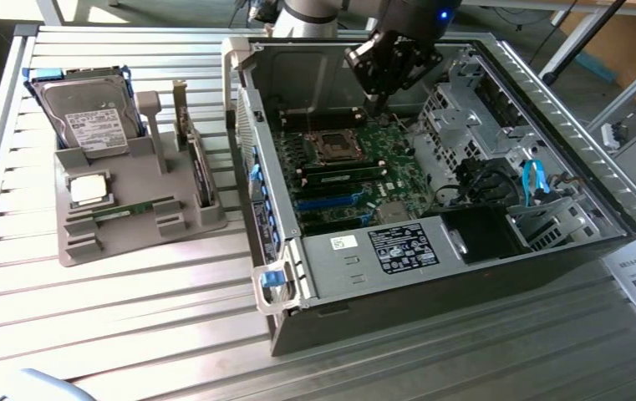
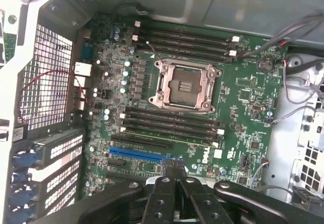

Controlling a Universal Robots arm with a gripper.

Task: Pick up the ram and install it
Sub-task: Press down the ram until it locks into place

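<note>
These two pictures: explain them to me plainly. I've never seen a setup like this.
The exterior view looks down on a slatted metal table with an open computer case. A robot arm reaches into it; its gripper hangs over the green motherboard, jaws shut, nothing visibly held. The other picture comes from a camera on the arm's wrist, looking straight down at that motherboard, its empty processor socket and the long memory slots. Beside the case, a grey parts holder carries a hard drive, a processor and a ram stick.
</note>
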